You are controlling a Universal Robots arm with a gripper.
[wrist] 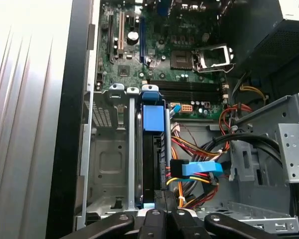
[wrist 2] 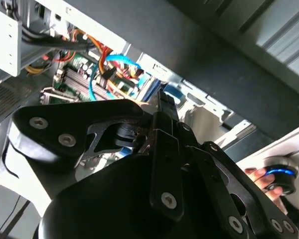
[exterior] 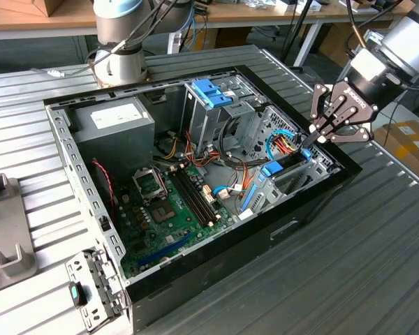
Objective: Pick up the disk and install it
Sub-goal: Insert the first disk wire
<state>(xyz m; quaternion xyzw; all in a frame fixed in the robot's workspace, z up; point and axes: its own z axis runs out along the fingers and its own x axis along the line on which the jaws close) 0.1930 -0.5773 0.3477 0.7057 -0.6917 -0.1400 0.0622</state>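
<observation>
The disk (exterior: 285, 166) stands on edge in a metal bay at the case's corner on the exterior view's right, its blue rails showing. The first wrist view looks along the disk (wrist: 153, 119), a blue tab at its far end and a dark edge running toward the camera. My gripper (exterior: 309, 139) hangs over the near end of that bay, fingers drawn together and tips down at the disk's end. In the first wrist view the gripper (wrist: 165, 198) sits right at that end. The second wrist view shows the gripper (wrist 2: 164, 97) as one black bar pointing into the case.
The open computer case (exterior: 91, 209) lies on a ribbed metal table. Inside are a grey power-supply box (exterior: 115, 122), a tall cage with a blue bracket (exterior: 213, 94), the motherboard (exterior: 174, 202) and loose cables (wrist: 204, 167). A person's hand (wrist 2: 256, 174) holds a small device.
</observation>
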